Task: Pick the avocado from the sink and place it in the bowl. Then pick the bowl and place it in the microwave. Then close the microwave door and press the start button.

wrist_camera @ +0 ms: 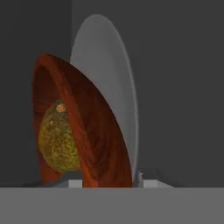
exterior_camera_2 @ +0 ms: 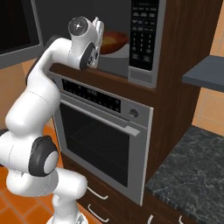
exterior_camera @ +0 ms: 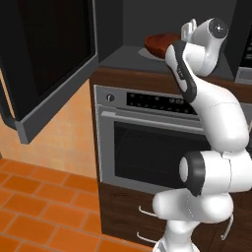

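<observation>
Item: bowl (wrist_camera: 94, 144), reddish-brown wood, wide and shallow. Location: inside the microwave (exterior_camera_2: 144, 39) cavity, resting on the pale round turntable (wrist_camera: 118, 87); seen in the hand view rolled on its side, an effect of the tilted camera.

Item: avocado (wrist_camera: 59, 140), yellow-green, egg-shaped. Location: inside the bowl, against its inner wall.

Item: hand (wrist_camera: 107, 180), at the mouth of the cavity, near edge of the bowl. Two pale fingertips (wrist_camera: 148, 177) visible low in the hand view, one to each side of the bowl's rim. Touching the rim or just apart: cannot tell. Spread or pinching: cannot tell.

Item: microwave door (exterior_camera: 44, 59), black glass in dark grey frame. State: swung wide open to the left, well apart from the cavity.

Item: keypad panel (exterior_camera_2: 142, 26), right of the cavity, buttons too small to read.

Item: oven (exterior_camera: 147, 142), steel, directly below the microwave; not part of the task.

Step in hand, judged: placing of the bowl in the microwave, at or about the release.

Next move, judged: fingers clear of the rim, straight withdrawal toward the near side without dragging the bowl, then a reach left around the door's outer face to push it shut; start button afterwards.
</observation>
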